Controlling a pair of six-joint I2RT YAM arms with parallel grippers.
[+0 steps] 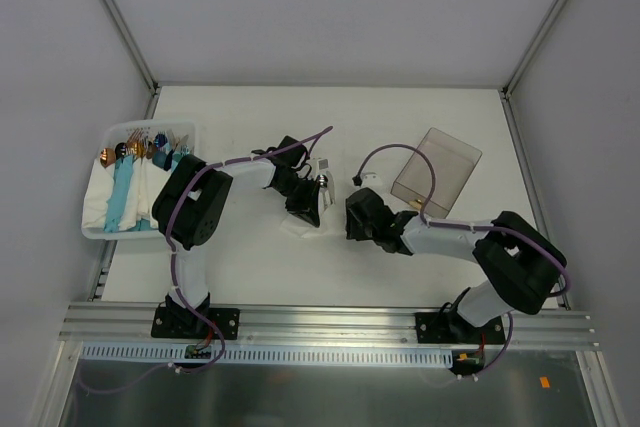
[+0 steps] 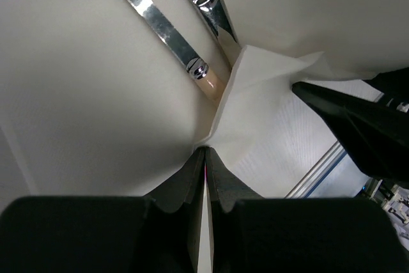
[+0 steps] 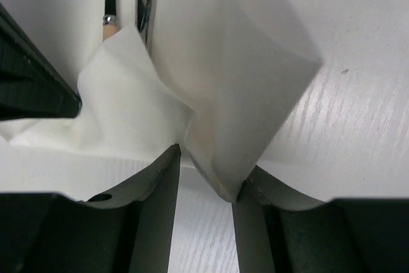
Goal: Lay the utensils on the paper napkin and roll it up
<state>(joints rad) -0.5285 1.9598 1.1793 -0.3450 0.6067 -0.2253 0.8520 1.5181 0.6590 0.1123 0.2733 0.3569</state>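
Observation:
The paper napkin [image 1: 300, 228] lies mid-table, partly folded over the utensils [image 1: 322, 171]. In the left wrist view two shiny utensil heads [image 2: 163, 30] stick out from under the lifted napkin [image 2: 268, 119]. My left gripper [image 1: 307, 203] is shut on a napkin edge [image 2: 206, 150]. My right gripper [image 1: 353, 219] is just right of the napkin. In the right wrist view it [image 3: 206, 171] is open, with a raised napkin fold [image 3: 236, 94] hanging between the fingers and touching the right one. The two grippers are close together.
A white tray [image 1: 95, 230] at the left edge holds light-blue rolled bundles [image 1: 122, 197] and spare cutlery. A clear plastic container [image 1: 437, 165] stands to the right, behind my right arm. A metal rail [image 1: 330, 322] runs along the near edge.

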